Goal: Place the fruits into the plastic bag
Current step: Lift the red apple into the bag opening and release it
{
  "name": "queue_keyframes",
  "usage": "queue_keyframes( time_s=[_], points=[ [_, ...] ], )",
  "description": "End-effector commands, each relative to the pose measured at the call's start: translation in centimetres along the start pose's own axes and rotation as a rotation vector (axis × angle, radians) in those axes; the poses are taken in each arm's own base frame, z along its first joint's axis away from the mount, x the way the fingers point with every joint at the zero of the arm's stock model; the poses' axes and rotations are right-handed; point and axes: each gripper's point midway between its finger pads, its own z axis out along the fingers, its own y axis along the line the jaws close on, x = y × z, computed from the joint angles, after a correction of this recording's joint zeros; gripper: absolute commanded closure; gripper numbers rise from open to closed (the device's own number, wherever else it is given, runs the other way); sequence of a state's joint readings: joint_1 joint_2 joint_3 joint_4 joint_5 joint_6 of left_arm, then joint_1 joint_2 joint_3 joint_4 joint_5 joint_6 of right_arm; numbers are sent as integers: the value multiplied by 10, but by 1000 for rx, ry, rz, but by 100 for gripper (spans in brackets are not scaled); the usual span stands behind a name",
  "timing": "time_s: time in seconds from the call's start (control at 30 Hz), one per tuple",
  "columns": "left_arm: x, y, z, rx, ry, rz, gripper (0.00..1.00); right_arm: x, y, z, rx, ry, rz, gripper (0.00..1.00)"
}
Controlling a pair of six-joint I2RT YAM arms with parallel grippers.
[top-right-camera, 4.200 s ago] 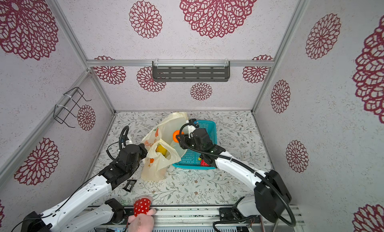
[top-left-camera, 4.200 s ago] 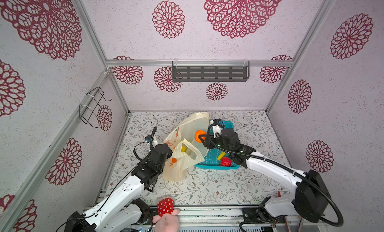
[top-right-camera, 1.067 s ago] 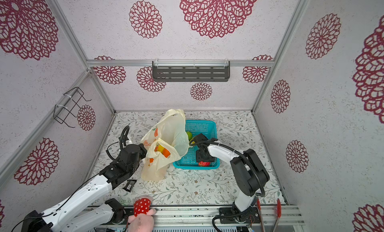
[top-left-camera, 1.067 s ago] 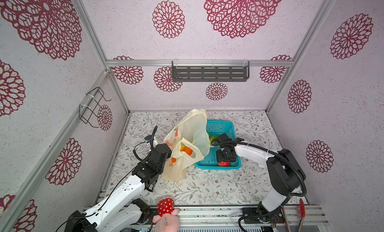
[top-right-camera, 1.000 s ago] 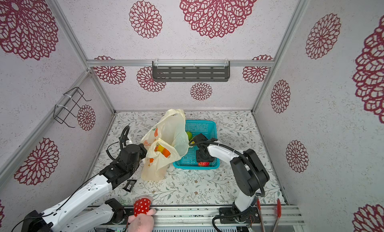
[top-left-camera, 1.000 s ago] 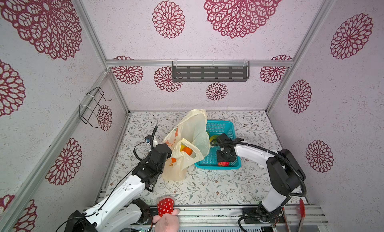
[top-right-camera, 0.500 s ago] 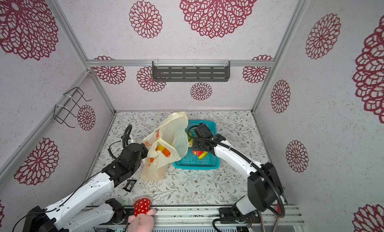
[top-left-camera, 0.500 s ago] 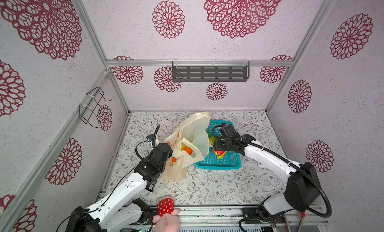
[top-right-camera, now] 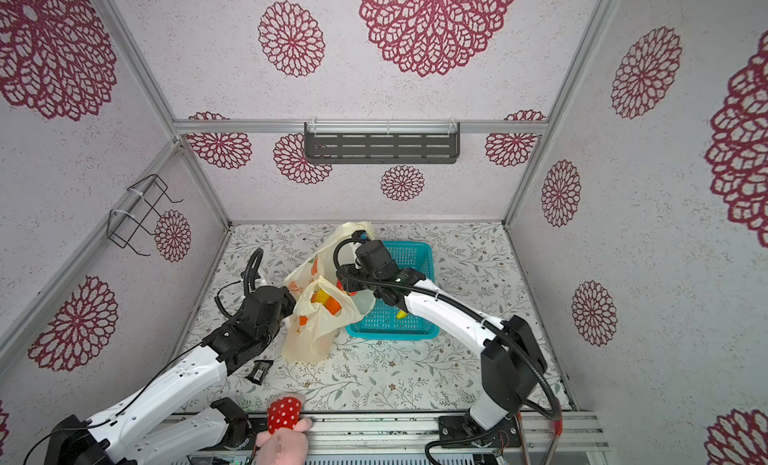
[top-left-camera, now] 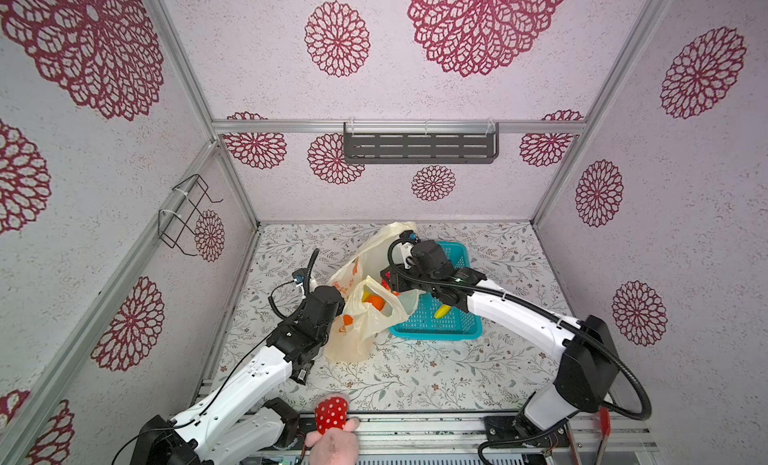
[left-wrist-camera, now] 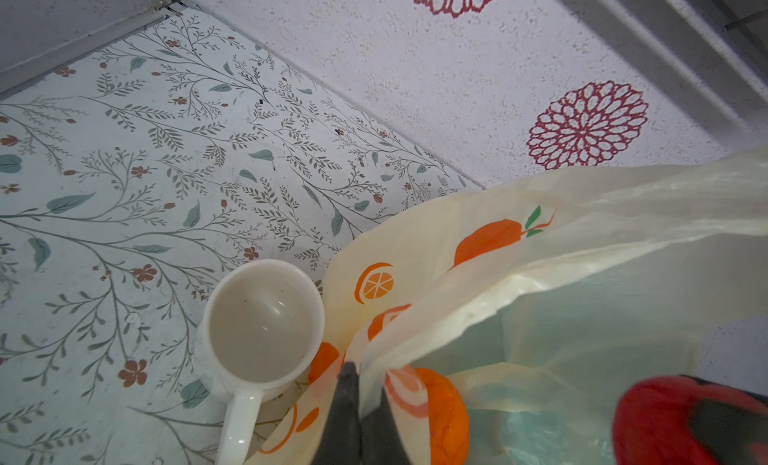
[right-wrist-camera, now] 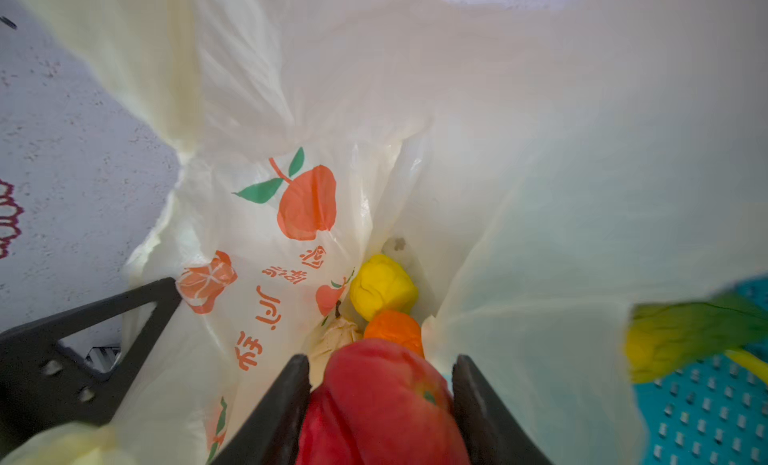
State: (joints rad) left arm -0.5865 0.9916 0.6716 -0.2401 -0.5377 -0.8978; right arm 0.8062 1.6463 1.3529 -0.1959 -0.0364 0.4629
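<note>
Left gripper: closed tight, pinching the plastic bag by its rim
Right gripper: over the bag's mouth, jaws partway apart, clamped on the red fruit
Inside the bag: orange and yellow round fruit, at the bottom
Beside the bag: banana in the teal basket on one side, white mug on the other

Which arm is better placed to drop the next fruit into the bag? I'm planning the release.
Right. The right gripper grips the red fruit above the open plastic bag; the left gripper is busy, shut on its rim.
</note>
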Motion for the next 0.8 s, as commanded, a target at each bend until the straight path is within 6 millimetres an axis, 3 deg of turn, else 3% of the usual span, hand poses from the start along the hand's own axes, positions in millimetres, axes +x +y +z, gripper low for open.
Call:
queue_keyframes(
  time_s=[0.0,0.23,0.37,0.57,0.77],
  points=[
    [-13,-2,-8,7,-35,-20,100,-6,19,7,-54,-4,-31,62],
    [-9,2,-11,12,-25,-40,100,30,7,26,16,112,-45,52],
    [-7,2,-10,10,-18,-38,100,31,2,21,39,104,-41,31],
    [-6,2,-7,2,-17,-32,100,3,14,1,10,20,-55,23],
    [-2,3,-2,-8,-9,-28,100,-39,31,-37,-33,-119,-81,19]
  ],
)
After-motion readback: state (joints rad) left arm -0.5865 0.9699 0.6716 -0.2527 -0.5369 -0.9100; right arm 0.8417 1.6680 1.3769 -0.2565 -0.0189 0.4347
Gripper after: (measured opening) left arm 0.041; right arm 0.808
